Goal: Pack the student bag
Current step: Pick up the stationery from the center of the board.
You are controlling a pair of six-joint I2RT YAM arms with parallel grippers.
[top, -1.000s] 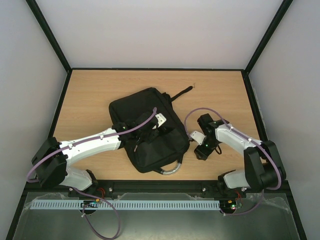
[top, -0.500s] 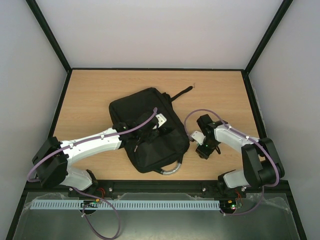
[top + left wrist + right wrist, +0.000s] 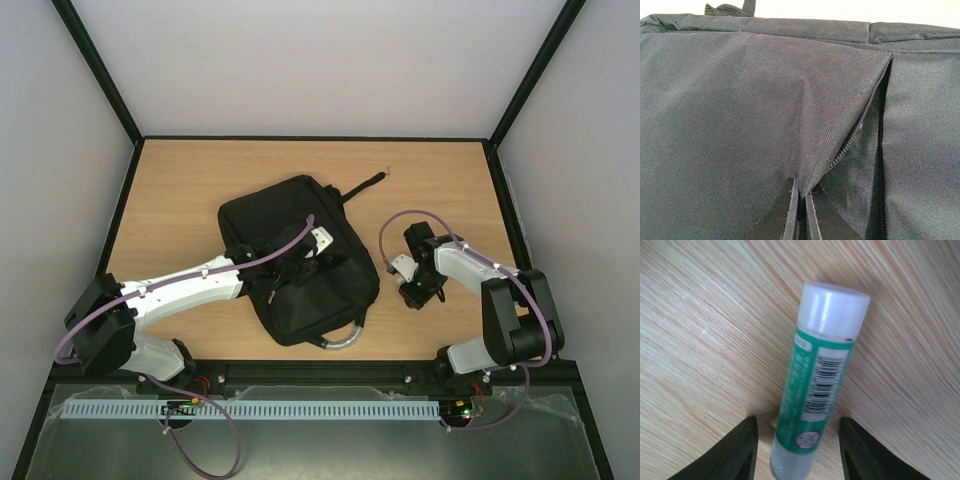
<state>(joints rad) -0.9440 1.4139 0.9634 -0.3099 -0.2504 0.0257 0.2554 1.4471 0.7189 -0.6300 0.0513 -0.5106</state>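
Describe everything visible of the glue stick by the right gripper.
The glue stick is a slim plastic cylinder with a green label bearing a barcode and a round symbol, and a cloudy white cap, fitted. It lies flat on the wooden table, cap away from the right gripper, between its open fingers; neither visibly touches it. Its base end runs out of frame.
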